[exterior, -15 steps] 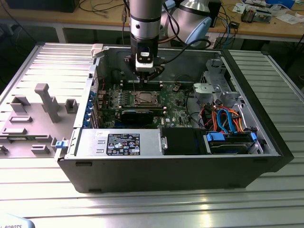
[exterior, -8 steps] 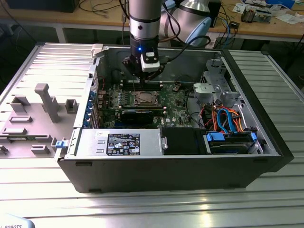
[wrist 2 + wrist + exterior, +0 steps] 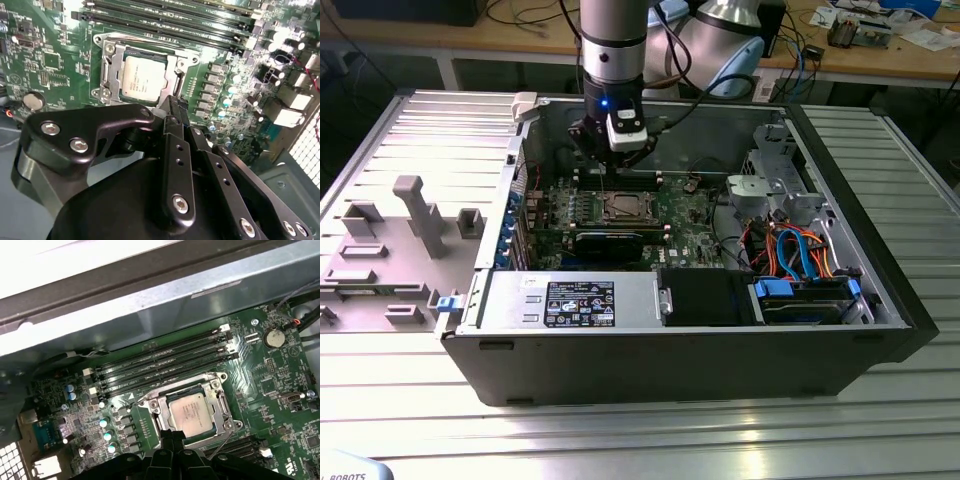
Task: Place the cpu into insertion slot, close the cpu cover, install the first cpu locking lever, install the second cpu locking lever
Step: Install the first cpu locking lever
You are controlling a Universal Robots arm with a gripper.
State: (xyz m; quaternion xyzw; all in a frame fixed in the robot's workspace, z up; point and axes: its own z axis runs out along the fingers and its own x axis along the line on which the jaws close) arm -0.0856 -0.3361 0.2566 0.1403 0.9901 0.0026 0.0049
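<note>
The cpu [image 3: 142, 80] [image 3: 192, 412], a flat silver-grey square, lies seated in the insertion slot [image 3: 106, 48] [image 3: 218, 378] on the green board. The cpu cover [image 3: 113, 70] [image 3: 223, 407], a thin silvery frame, lies flat around it. A thin wire lever [image 3: 221, 444] runs along one side of the socket. My gripper [image 3: 175, 104] [image 3: 173, 436] hangs just over the socket's edge, its black fingertips pressed together with nothing visible between them. In the exterior view the gripper [image 3: 604, 178] stands over the socket [image 3: 623, 207] inside the open computer case.
Long black memory slots [image 3: 165, 365] [image 3: 170, 20] run beside the socket. A black heatsink-like block [image 3: 610, 242] lies in front of it. The case walls [image 3: 670, 350], drive cage [image 3: 775, 185] and blue and orange cables [image 3: 795, 255] hem in the board.
</note>
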